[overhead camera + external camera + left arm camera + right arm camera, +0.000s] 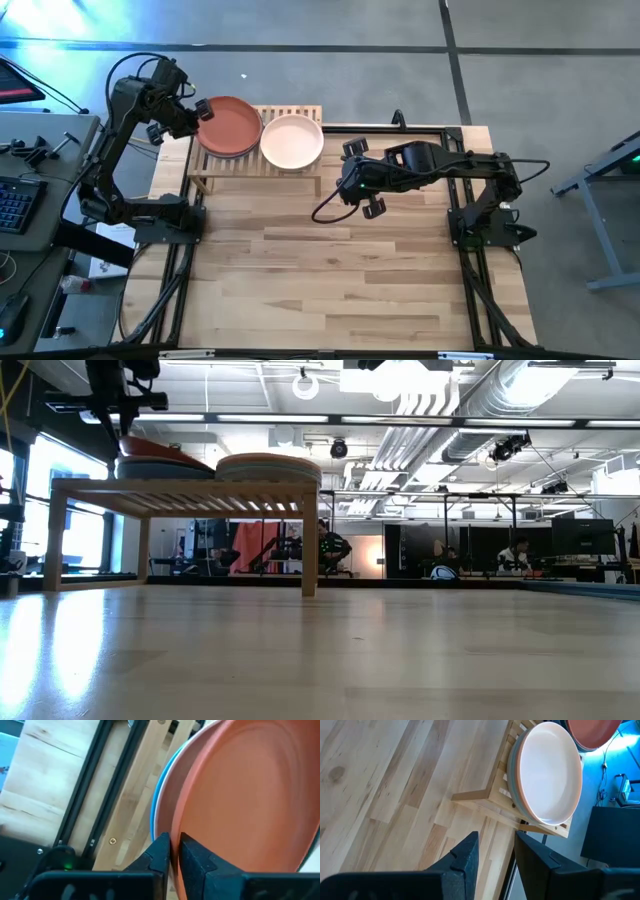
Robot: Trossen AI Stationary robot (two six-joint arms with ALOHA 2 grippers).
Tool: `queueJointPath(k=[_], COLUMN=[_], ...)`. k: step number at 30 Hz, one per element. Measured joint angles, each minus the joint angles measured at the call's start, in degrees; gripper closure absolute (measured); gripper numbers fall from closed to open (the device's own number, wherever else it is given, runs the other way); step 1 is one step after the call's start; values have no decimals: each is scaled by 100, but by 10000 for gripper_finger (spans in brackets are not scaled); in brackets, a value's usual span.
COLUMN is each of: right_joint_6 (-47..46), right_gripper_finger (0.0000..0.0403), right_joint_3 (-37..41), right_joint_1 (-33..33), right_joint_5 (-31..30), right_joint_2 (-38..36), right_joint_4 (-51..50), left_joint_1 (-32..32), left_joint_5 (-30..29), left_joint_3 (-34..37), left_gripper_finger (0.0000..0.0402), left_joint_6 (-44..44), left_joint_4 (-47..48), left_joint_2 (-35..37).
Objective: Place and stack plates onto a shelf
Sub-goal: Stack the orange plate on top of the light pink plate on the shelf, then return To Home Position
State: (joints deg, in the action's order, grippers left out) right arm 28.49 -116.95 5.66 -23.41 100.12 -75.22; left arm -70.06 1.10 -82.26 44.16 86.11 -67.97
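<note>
Left tool (205,112) pinches terracotta plate (230,125) rim atop shelf (262,165) stack; right tool (362,196) narrowly parted, hovering over table (330,280).

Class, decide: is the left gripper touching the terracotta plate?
Touching. The left wrist view shows the left gripper with its fingers closed on the rim of the terracotta plate.
</note>
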Motion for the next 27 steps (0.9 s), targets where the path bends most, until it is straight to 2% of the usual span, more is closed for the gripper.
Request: queueJointPath(k=[7, 11, 16, 27], right_joint_6=[-1, -2, -1, -21], right_gripper_finger=[295, 295, 295, 295], right_joint_3=[0, 0, 0, 0], right_joint_1=[0, 0, -5, -40], right_joint_5=[10, 288, 262, 292], right_joint_2=[0, 0, 0, 1], right_joint_4=[0, 0, 2, 2], left_joint_1=[2, 4, 4, 4], left_joint_5=[365, 385, 383, 543], left_joint_3=[0, 0, 0, 0], left_gripper_finger=[347, 326, 307, 299], left_joint_6=[-143, -246, -388, -645], left_joint_4=[-3, 81, 372, 297], left_joint_2=[-1, -1, 11, 36])
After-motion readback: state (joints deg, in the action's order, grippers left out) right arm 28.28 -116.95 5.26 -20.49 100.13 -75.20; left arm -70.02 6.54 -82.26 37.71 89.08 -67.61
